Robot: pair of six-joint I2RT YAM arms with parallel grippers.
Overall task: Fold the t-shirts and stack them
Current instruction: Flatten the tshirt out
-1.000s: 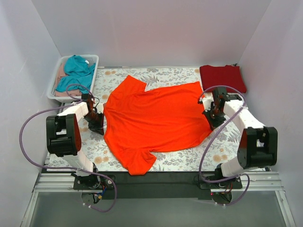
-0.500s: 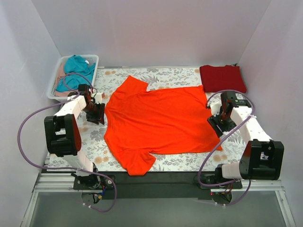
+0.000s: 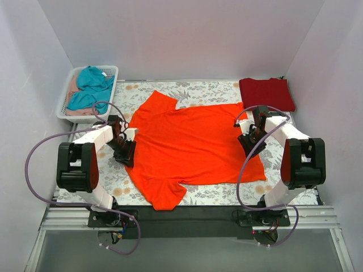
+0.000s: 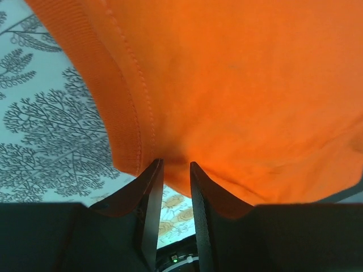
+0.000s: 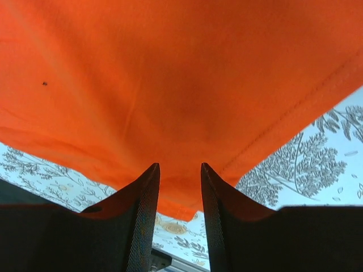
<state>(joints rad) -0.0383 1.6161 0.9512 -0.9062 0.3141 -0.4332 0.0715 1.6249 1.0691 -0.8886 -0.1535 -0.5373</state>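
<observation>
The bright orange-red t-shirt [image 3: 193, 144] lies spread flat on the floral table, collar to the left and hem to the right. My left gripper [image 3: 129, 148] is low at the collar edge; in the left wrist view its jaws [image 4: 173, 162] stand a narrow gap apart with the ribbed collar [image 4: 122, 119] at their tips. My right gripper [image 3: 248, 141] is at the hem; in the right wrist view its jaws [image 5: 178, 165] stand apart, with the hem edge [image 5: 181, 209] lying between them. The darker crimson t-shirt [image 3: 266, 93] rests folded at the back right.
A white basket [image 3: 93, 67] at the back left holds a teal garment [image 3: 91, 85] and a pale pink one [image 3: 72, 85]. The floral tablecloth [image 3: 210, 90] shows around the shirt. White walls close in the sides and back.
Both grippers pulled outward off the shirt's ends, then came back in onto the collar and hem. The hem's near right corner now lies spread further out.
</observation>
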